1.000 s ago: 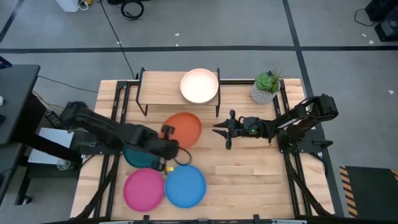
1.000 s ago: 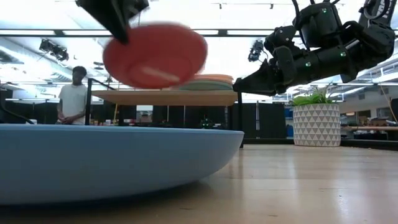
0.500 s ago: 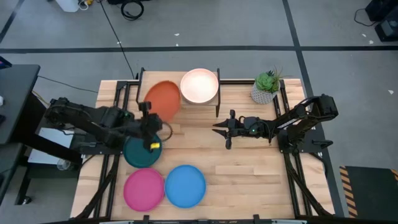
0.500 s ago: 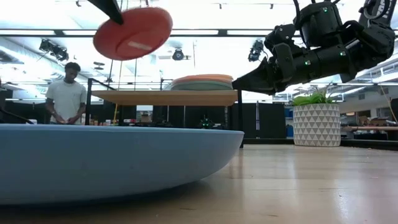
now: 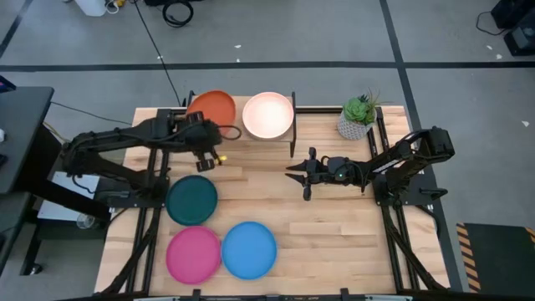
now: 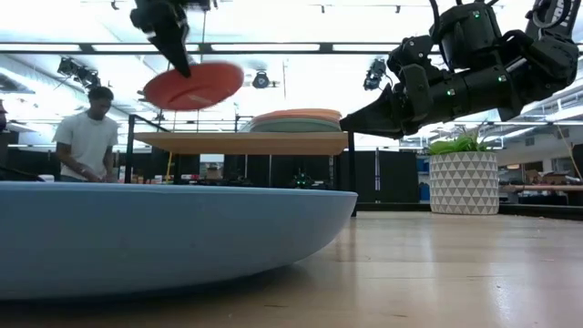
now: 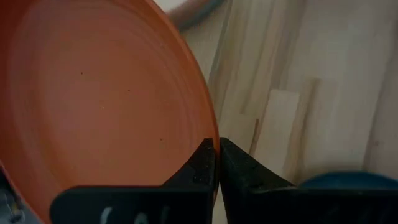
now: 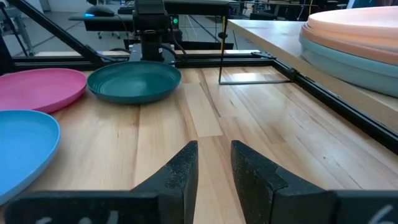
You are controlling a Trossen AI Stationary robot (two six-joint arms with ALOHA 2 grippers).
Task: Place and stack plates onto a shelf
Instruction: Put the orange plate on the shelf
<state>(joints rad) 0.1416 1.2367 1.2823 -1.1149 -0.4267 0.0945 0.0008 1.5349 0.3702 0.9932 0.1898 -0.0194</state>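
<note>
My left gripper (image 5: 203,135) is shut on the orange plate (image 5: 211,109) and holds it over the left half of the shelf (image 5: 219,134). In the low view the orange plate (image 6: 191,86) hangs in the air above the shelf board (image 6: 241,142). A stack of plates with a cream one on top (image 5: 267,114) rests on the shelf's right half. The dark teal plate (image 5: 191,199), pink plate (image 5: 193,255) and blue plate (image 5: 248,249) lie flat on the table. My right gripper (image 5: 294,176) waits open, right of the table's middle, touching nothing. My left gripper pinches the orange plate's near rim (image 7: 210,132) between its two fingers, one on the plate's upper face and one beneath. The fingers (image 6: 180,64) come from above and from the near side. The plate is lifted clear above the shelf and slightly tilted.
A potted plant (image 5: 358,117) stands at the table's far right. The shelf's black legs (image 5: 292,142) stand between its board and the table. A person (image 6: 86,137) stands in the room beyond the table. Bare wood lies near my right gripper.
My left gripper has carried the orange plate from above the table's middle toward the far edge and the left, up over the shelf's left half. The plate is still slightly tilted.
</note>
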